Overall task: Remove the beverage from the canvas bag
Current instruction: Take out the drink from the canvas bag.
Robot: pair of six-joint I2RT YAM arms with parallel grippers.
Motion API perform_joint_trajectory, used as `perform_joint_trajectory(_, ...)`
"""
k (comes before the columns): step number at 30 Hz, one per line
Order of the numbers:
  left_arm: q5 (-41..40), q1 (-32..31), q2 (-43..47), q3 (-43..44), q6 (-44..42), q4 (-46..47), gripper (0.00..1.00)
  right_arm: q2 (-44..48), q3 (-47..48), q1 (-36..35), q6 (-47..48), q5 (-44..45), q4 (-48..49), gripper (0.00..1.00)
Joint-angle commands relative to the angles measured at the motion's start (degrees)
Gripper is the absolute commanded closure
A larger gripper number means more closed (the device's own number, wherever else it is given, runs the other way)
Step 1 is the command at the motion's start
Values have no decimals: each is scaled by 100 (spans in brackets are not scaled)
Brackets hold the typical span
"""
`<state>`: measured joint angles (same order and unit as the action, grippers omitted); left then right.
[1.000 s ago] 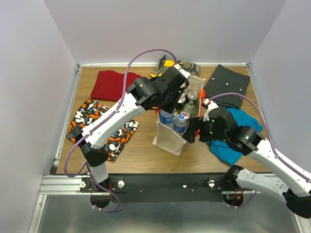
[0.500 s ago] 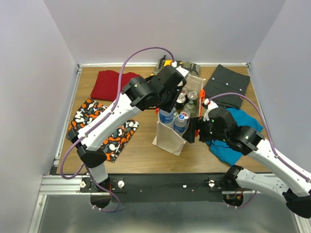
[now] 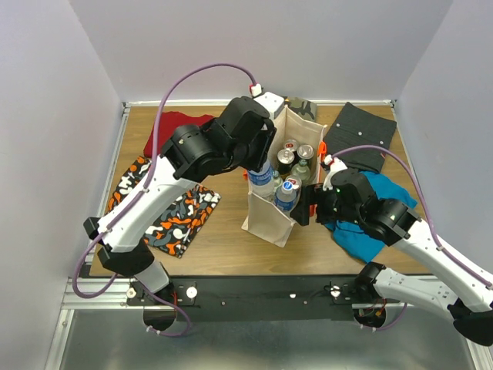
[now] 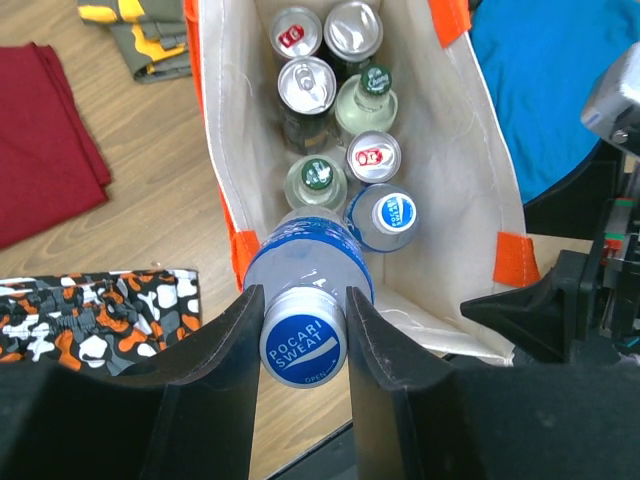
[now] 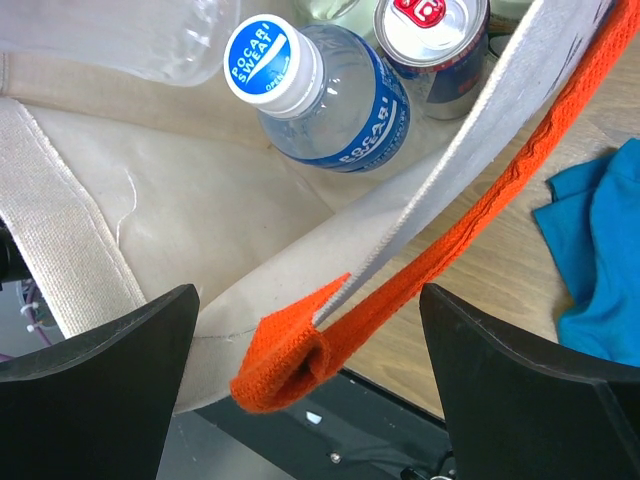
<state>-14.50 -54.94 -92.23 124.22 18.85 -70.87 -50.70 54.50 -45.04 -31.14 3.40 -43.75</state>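
Left gripper (image 4: 303,300) jaws pinch the neck of a Pocari Sweat bottle (image 4: 306,262), held above the left rim of the canvas bag (image 3: 269,218). Bag stands upright, containing a second Pocari Sweat bottle (image 5: 322,92), cans (image 4: 306,84) and green-capped bottles (image 4: 317,175). Right gripper (image 5: 310,335) jaws are spread wide at the bag's right rim, the orange handle (image 5: 420,270) lying between them.

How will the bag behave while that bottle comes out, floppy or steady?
Probably floppy: the bag wall bows and its handle lies limp and folded. Likely bottom-heavy and steady, since many drinks load it. It may lift with the bottle in the left gripper, which sits close to the rim.
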Motion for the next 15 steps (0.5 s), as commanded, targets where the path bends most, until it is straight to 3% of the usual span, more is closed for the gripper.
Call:
perform_joint_trajectory(1,-483,9,486,313,-171,759,100,-19,210,-40,134,144,-301,0)
perform_joint_trajectory(15,-1300,1,1154,-241,-479,1664,100,-81,263,-40,134,144,-319,0)
